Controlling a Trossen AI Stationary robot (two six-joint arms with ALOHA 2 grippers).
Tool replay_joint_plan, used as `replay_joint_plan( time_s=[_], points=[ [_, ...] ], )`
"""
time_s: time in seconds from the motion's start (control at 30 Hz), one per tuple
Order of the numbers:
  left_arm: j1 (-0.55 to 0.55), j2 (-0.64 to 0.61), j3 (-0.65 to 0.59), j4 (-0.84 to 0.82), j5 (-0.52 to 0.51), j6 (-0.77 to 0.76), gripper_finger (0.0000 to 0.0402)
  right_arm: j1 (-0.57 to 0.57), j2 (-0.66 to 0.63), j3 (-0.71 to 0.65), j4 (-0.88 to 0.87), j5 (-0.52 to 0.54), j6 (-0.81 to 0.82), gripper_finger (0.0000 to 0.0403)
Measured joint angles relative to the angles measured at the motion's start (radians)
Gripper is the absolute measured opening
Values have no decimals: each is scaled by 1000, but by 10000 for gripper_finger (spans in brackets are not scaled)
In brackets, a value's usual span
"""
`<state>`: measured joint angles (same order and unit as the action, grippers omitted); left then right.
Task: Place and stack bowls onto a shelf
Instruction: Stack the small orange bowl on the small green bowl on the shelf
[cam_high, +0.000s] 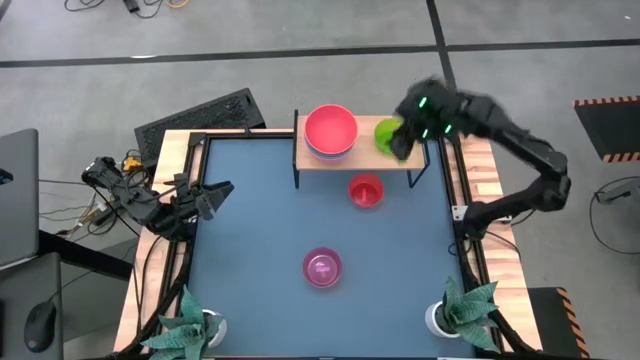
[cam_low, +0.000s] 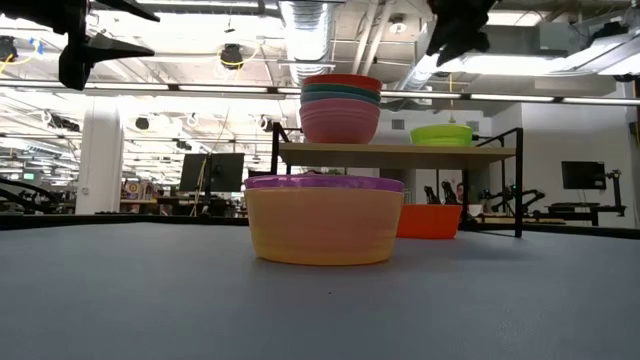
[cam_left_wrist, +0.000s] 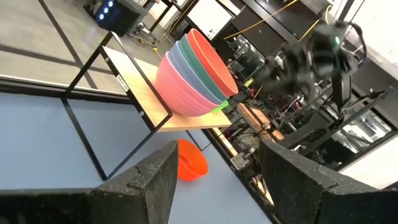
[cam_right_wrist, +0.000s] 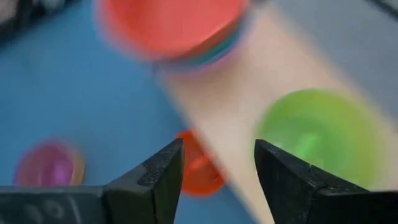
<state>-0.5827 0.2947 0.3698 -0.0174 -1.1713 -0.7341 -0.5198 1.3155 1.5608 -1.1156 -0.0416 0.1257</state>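
Observation:
The shelf (cam_high: 350, 157) stands at the table's far edge. On its board rests a stack of several large bowls (cam_high: 330, 130), pink at the bottom and red on top, also in the low view (cam_low: 340, 108). A small yellow-green bowl (cam_high: 384, 134) rests on the board's right part. My right gripper (cam_high: 402, 140) hovers open and empty above that bowl (cam_right_wrist: 317, 137). An orange bowl (cam_high: 366, 190) sits on the table by the shelf. A small magenta bowl, nested in a yellow one (cam_high: 322, 267), sits at mid-table. My left gripper (cam_high: 215, 192) waits open at the table's left edge.
Two white plant pots stand at the near corners (cam_high: 195, 325) (cam_high: 455, 315). The wood-edged blue table (cam_high: 260, 230) has bare surface between the mid-table bowls and the orange bowl. A dark keyboard-like pad (cam_high: 200, 115) lies beyond the far left corner.

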Motion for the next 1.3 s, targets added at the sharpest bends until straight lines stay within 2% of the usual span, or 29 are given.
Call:
replay_joint_plan(
  time_s=[0.2, 0.33, 0.47, 0.77, 0.87, 1.2, 1.3],
  points=[
    [0, 0, 0, -11, -13, 0, 209, 230, 15, -240, 110, 22, -22, 217],
    [0, 0, 0, -11, -16, -1, 209, 299, 38, -400, 278, 40, -7, 217],
    [0, 0, 0, -17, -19, -15, 209, 309, 85, -500, 393, 73, -18, 217],
    [0, 0, 0, -17, -18, -33, 209, 295, 239, -535, 481, 120, -115, 217],
    [0, 0, 0, -19, -18, -34, 209, 298, 283, -534, 511, 91, -137, 217],
    [0, 0, 0, -30, -12, -34, 209, 294, 413, -538, 528, 103, -118, 216],
    [0, 0, 0, -30, -12, -34, 209, 297, 425, -536, 528, 103, -96, 200]
  ],
)
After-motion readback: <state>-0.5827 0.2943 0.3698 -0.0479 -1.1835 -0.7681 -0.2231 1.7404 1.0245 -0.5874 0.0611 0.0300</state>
